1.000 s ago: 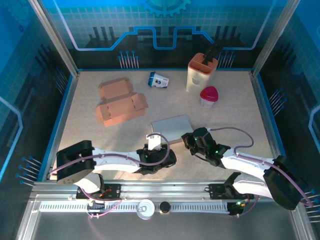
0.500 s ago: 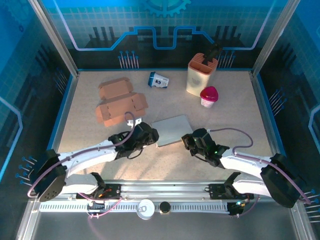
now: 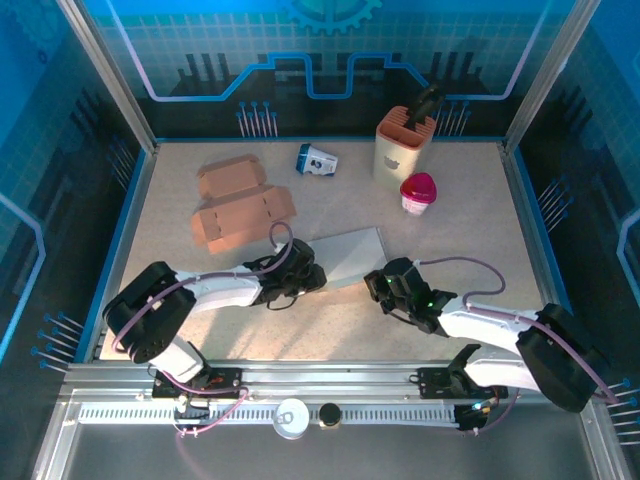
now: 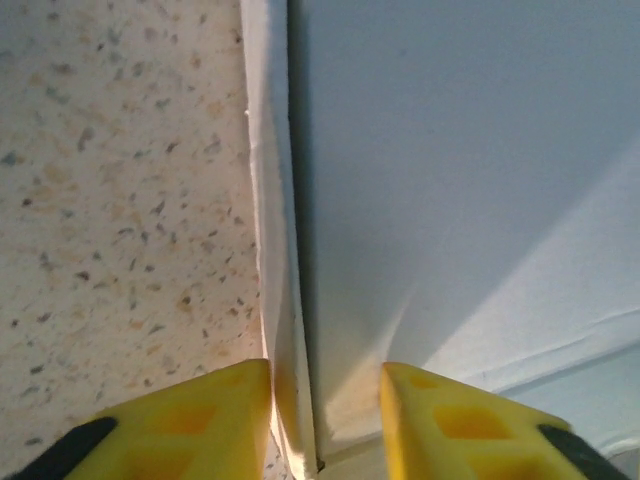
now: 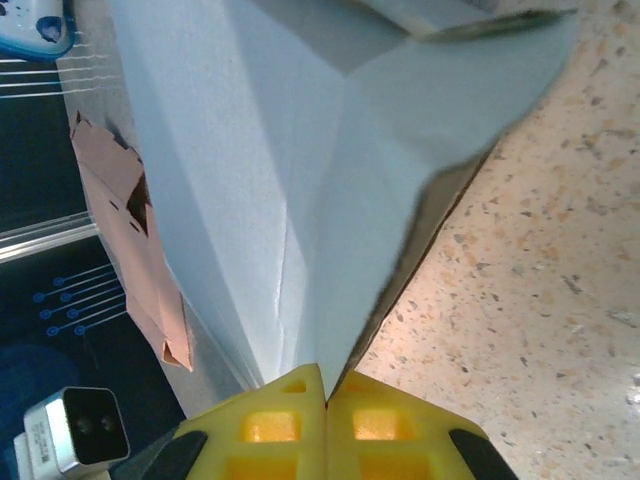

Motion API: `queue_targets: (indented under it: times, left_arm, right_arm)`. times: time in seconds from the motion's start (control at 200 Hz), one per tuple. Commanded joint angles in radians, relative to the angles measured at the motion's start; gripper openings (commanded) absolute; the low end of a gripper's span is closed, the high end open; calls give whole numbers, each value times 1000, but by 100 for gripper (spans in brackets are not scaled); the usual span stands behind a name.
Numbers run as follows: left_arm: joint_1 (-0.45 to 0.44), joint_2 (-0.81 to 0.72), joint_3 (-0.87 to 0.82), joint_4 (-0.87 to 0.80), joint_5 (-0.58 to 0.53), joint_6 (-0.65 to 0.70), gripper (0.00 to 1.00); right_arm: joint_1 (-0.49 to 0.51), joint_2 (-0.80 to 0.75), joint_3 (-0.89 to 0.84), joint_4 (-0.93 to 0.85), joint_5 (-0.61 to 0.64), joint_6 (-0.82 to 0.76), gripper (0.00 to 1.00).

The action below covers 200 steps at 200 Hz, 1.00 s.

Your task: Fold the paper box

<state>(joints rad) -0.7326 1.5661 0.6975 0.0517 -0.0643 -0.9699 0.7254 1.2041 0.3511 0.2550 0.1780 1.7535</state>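
Left claw lies low on the table at the left end of the flattened grey paper box. Its yellow fingers stand narrowly apart, one on each side of a folded side strip of the box. A sliver of gap shows beside the strip, so it cannot be told whether the claw truly pinches it. The right claw is at the box's near right corner. In the right wrist view its fingers meet with the grey sheet between them, so it is closed on the box.

This two-ended hold looks deliberate. The right claw anchors one corner so the blank cannot slide, while the left claw can work the opposite strip up along its crease.

The box sits in the middle of the table, nearer the near edge than the far one, between the two claws. Its long axis runs roughly left to right, slanting a little toward the far right corner. Its broad face appears tilted rather than flat, though how far it is raised is unclear.

Two brown cardboard blanks lie close together toward the far left corner.
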Motion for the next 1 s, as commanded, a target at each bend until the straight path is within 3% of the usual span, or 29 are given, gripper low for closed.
queue_targets:
  times: [0.0, 0.215, 0.32, 0.43, 0.52, 0.61, 0.76, 0.995]
  left_arm:
    - [12, 9, -32, 37, -11, 2, 30]
    - [19, -10, -46, 15, -3, 38, 19]
    - [30, -21, -46, -18, 15, 75, 18]
    - [42, -31, -51, -61, 36, 119, 16]
    - [52, -64, -79, -76, 43, 136, 15]
    - [64, -121, -108, -95, 38, 144, 15]
    - [71, -216, -118, -131, 48, 158, 25]
    - [152, -306, -101, -190, 119, 178, 44]
  right_arm:
    - [-7, -15, -23, -43, -4, -50, 8]
    - [-92, -205, 30, -339, -28, -377, 49]
    - [-211, -301, 86, -488, -81, -666, 67]
    - [-362, -308, 149, -564, -176, -920, 78]
    - [-462, -219, 213, -554, -291, -1088, 80]
    - [-485, -62, 296, -552, -365, -1185, 79]
    - [-459, 153, 372, -462, -453, -1223, 70]
    - [-359, 394, 497, -459, -412, -1217, 57]
